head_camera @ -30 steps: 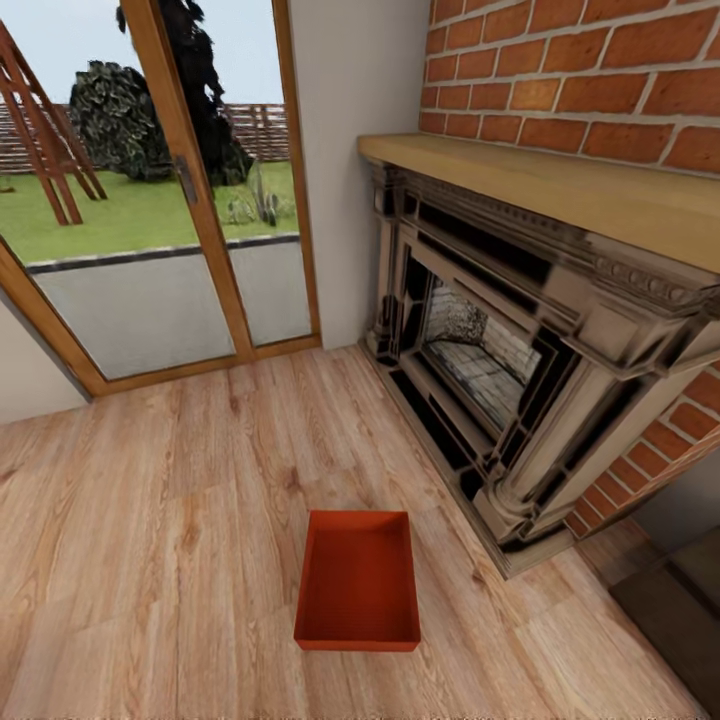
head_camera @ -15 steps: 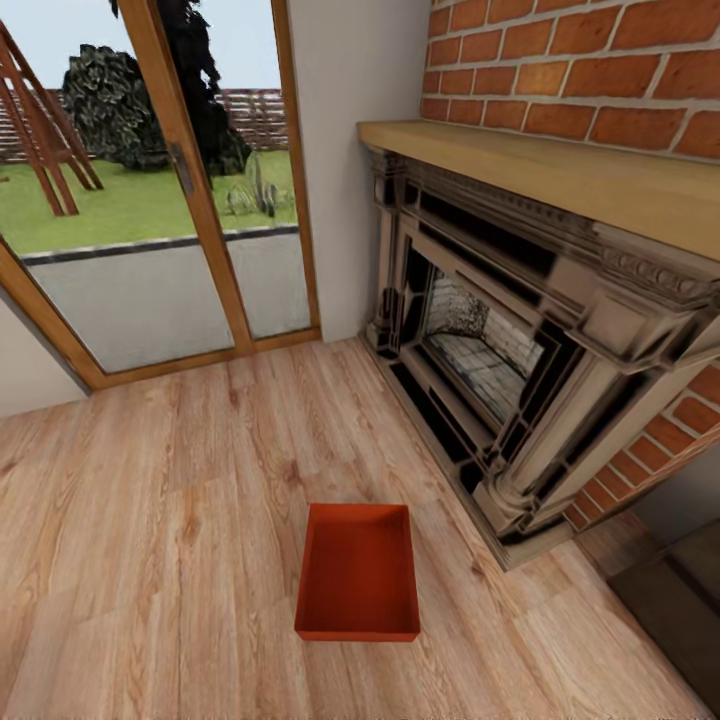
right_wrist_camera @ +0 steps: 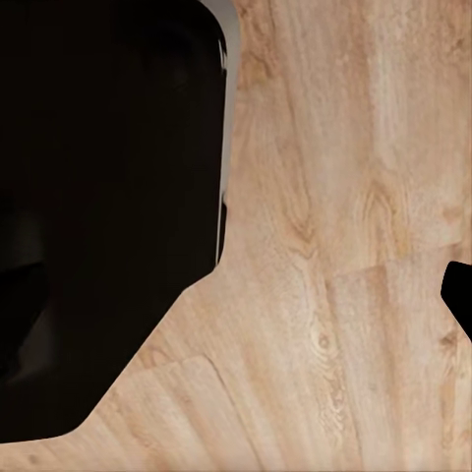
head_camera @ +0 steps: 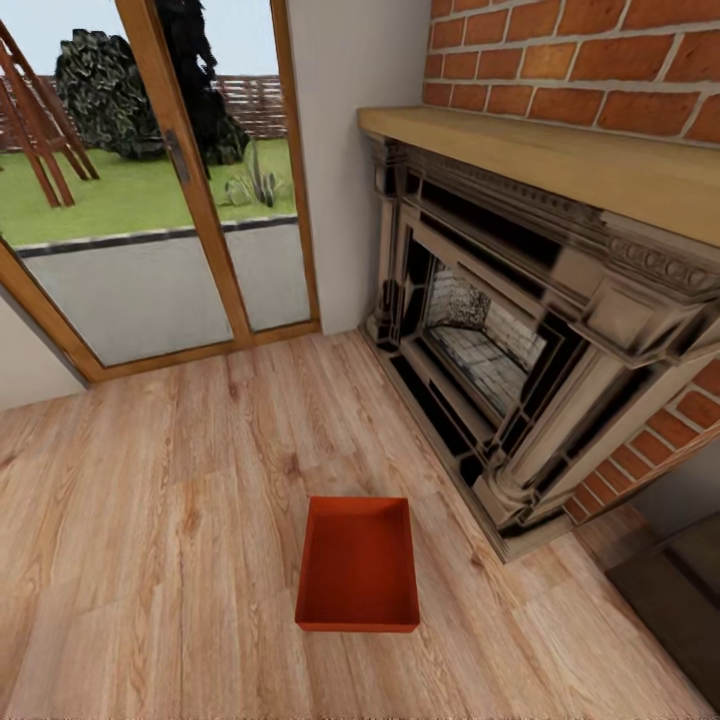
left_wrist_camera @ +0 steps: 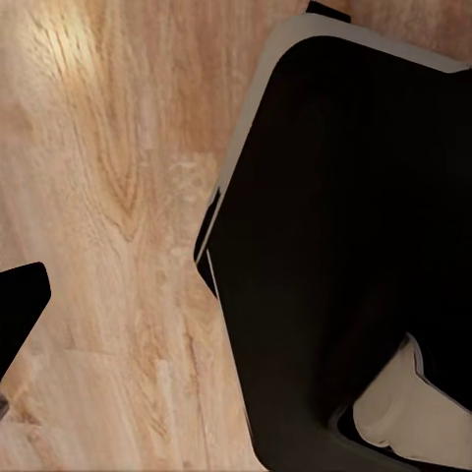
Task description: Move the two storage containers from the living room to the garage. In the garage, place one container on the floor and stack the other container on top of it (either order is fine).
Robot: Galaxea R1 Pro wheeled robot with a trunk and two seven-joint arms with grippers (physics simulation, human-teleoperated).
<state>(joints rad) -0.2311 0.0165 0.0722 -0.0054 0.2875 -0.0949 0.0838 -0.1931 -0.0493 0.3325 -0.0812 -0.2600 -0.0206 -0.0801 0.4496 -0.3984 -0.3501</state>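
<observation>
One open orange bin [head_camera: 357, 577] on the wood floor [head_camera: 150, 520], just beside the fireplace [head_camera: 500, 340], near the glass doors [head_camera: 150, 200]; likely light, stiff, smooth-walled; best taken at the rims of opposite long walls; well apart from either end effector, probably; spread of both impossible to tell.

A dark carved fireplace [head_camera: 500, 350] is set into a red-brick wall [head_camera: 590, 60] beneath a pale wooden mantel [head_camera: 560, 165]. Wood-framed glass doors [head_camera: 170, 190] are seen alongside, with lawn [head_camera: 120, 200] beyond.
</observation>
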